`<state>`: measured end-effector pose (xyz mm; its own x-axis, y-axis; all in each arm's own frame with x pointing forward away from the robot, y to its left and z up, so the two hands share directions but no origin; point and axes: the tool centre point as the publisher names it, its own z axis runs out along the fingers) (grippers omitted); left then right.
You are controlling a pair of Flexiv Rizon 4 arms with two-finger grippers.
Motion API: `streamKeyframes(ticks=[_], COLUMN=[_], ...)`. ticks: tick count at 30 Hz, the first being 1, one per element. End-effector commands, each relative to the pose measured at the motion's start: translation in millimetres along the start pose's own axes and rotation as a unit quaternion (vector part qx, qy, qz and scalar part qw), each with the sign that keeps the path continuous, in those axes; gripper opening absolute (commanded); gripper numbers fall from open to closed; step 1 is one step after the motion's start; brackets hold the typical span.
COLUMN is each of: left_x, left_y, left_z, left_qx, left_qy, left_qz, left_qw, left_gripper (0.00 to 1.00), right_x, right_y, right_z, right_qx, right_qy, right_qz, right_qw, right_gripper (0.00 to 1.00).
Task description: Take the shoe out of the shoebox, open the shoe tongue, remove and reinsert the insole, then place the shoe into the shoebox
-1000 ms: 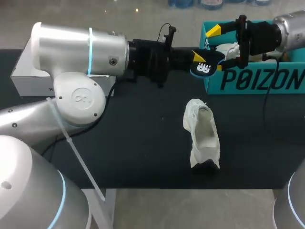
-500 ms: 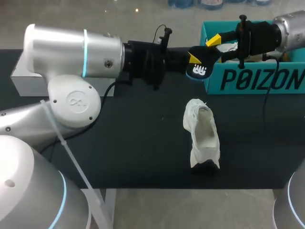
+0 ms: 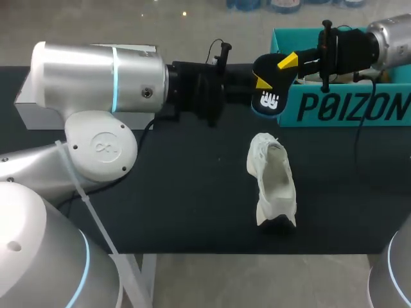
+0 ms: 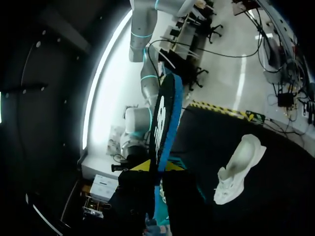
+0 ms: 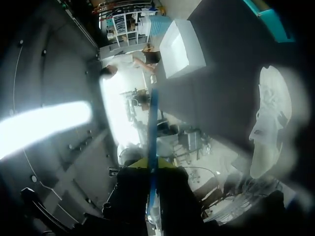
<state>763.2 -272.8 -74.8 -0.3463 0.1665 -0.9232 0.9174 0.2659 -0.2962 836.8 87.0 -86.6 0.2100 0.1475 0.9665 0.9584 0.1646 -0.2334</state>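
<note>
Insole pinched in mid-air by both arms, shoe lying on the surface.
The left fingers (image 3: 259, 81) and right fingers (image 3: 287, 61) both clamp the dark insole (image 3: 270, 90) by the teal shoebox (image 3: 340, 109) corner, above the surface (image 3: 180, 192). The left wrist view shows its logo face, its length running straight out from the fingers; the right wrist view shows only its blue edge. The white shoe (image 3: 273, 186) lies apart, lengthwise toward the shoebox.
</note>
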Motion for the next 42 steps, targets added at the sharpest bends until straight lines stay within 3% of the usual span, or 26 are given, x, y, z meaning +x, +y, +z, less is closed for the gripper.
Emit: streamKeyframes(ticks=[1,8,12,18,24,29,33,35,42], left_x=[3.5,-14.8,-20.1,-37.6,-74.1,-105.2,-115.3,-118.3,-119.8], left_y=[-6,3,10,28,31,29,30,32,32], left_z=[-16,-63,-81,-100,-108,-114,-118,-116,-115], left_qx=[0.014,0.013,0.03,0.045,0.014,-0.021,-0.051,-0.115,-0.114], left_qy=[0.012,0.036,0.096,0.236,0.376,0.487,0.563,0.577,0.572], left_qz=[-0.002,0.001,-0.001,-0.005,0.07,0.136,0.181,0.237,0.232], left_qw=[1.0,0.999,0.995,0.971,0.924,0.863,0.805,0.773,0.778], left_gripper=[1.0,1.0,1.0,1.0,1.0,1.0,1.0,1.0,1.0], right_x=[-0.2,-0.2,-0.2,-0.2,-0.2,-0.2,-0.2,-0.2,-0.2], right_y=[1.3,1.3,1.3,1.3,1.3,1.3,1.3,1.3,1.3], right_z=[0,0,0,0,0,0,0,0,0], right_qx=[0.0,0.0,0.0,0.0,0.0,0.0,0.0,0.0,0.0], right_qy=[0.0,0.0,0.0,0.0,0.0,0.0,0.0,0.0,0.0], right_qz=[0.0,0.0,0.0,0.0,0.0,0.0,0.0,0.0,0.0], right_qw=[1.0,1.0,1.0,1.0,1.0,1.0,1.0,1.0,1.0], right_gripper=[0.0,0.0,0.0,0.0,0.0,0.0,0.0,0.0,0.0])
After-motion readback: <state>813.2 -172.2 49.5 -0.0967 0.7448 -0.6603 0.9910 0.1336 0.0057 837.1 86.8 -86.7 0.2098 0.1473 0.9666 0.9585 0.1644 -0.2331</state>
